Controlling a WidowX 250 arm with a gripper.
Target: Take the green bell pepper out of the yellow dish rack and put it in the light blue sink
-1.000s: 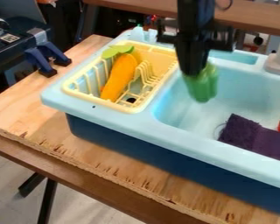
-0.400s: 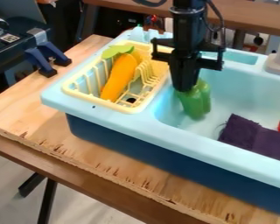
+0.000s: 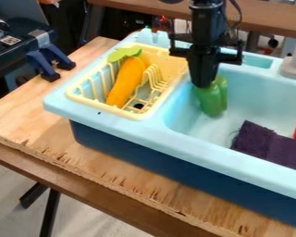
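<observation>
Bright, fairly even indoor light falls over a pale blue toy sink and a wooden tabletop; the lamp or window it comes from is out of view. Whitish glare softens the sink's floor. Small highlights shine on a green pepper. The sink's navy front is shaded, and a purple cloth looks deep and dull.

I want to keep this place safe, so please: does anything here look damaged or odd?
The wooden top has a ragged near edge, with dark chips along it, so it looks splintered. Nothing seems spilled.
</observation>
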